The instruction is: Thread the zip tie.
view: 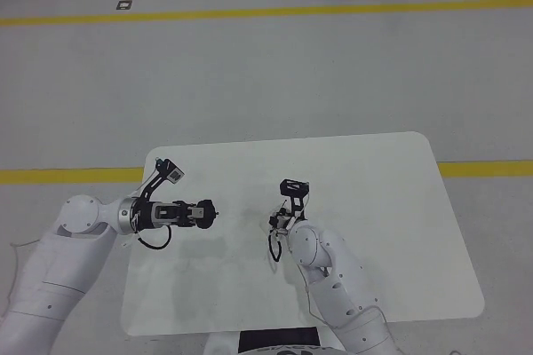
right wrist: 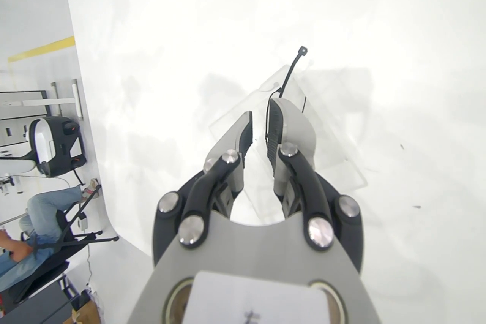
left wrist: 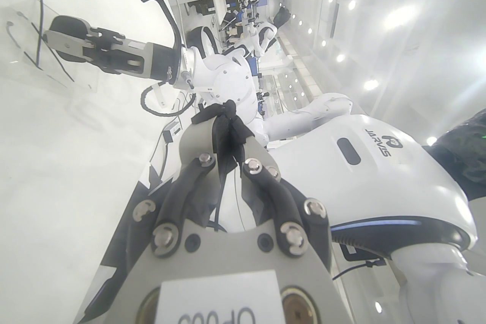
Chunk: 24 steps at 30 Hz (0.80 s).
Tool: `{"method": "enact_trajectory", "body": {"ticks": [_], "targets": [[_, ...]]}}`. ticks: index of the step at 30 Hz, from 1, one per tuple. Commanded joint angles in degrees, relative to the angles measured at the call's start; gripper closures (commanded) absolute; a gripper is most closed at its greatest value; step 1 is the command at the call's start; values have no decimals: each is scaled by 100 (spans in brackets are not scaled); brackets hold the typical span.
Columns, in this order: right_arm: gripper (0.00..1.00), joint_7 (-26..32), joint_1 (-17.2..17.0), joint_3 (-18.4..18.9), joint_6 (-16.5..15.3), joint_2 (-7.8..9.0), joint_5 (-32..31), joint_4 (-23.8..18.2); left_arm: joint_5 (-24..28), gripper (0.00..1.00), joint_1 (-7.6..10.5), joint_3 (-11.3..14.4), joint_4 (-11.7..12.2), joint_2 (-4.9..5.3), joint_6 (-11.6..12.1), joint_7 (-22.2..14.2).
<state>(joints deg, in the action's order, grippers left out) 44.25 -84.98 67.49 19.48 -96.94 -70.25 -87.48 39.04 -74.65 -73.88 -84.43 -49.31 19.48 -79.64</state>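
Roughly at the middle of the white table (view: pixel 382 177) lies a clear plastic sheet (right wrist: pixel 341 158). The right gripper (right wrist: pixel 262 109) hangs just over it. Its fingers stand apart, with a strip of the clear sheet showing between the pads. The black zip tie (right wrist: pixel 290 69) runs along the inner face of one finger and on past the sheet's edge, its small square head at the outer end (whether the strap lies flat on the sheet or is lifted off it, I cannot tell). The left gripper (view: pixel 209 213) is held above the table nearer the left edge, well apart from the sheet and pointing toward the right gripper. Its fingers are drawn together, the tips meeting in a bunch of black wrapping; whether they pinch anything is unclear.
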Motion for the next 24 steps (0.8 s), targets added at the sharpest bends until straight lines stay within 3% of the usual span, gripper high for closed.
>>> {"method": "enact_trajectory", "body": {"ticks": [1, 7, 24], "targets": [[88, 2, -5, 17, 0, -27, -73, 16, 0, 100, 0, 0, 0, 0, 0, 0], [86, 23, -36, 49, 0, -108, -232, 1, 0, 100, 0, 0, 0, 0, 0, 0], [83, 53, 29, 63, 0, -125, -341, 149, 0, 100, 0, 0, 0, 0, 0, 0]]}}
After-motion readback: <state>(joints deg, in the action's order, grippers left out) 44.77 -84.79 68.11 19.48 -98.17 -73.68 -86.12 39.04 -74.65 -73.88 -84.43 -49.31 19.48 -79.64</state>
